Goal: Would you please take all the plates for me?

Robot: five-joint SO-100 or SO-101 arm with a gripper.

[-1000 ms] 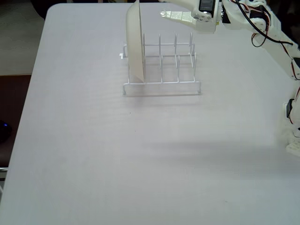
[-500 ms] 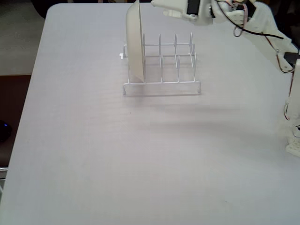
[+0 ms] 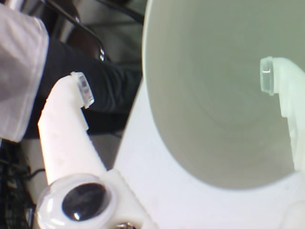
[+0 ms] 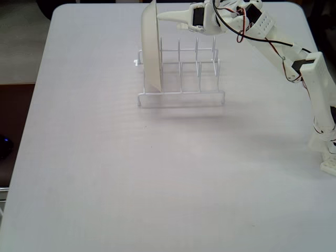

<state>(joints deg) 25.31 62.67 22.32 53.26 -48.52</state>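
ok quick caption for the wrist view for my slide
Open gripper straddling the rim of the cream-white plate, one finger on each side, not yet closed.

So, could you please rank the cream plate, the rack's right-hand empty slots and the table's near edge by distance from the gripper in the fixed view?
1. Cream plate, upright at the rack's left end, right at the gripper.
2. Right-hand empty slots, below the arm.
3. Table's near edge, bottom of view.

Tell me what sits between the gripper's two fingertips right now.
The wrist view shows the rim of the cream-white plate in the open gripper, one fingertip outside it, the other over its inner face; neither clearly touches.
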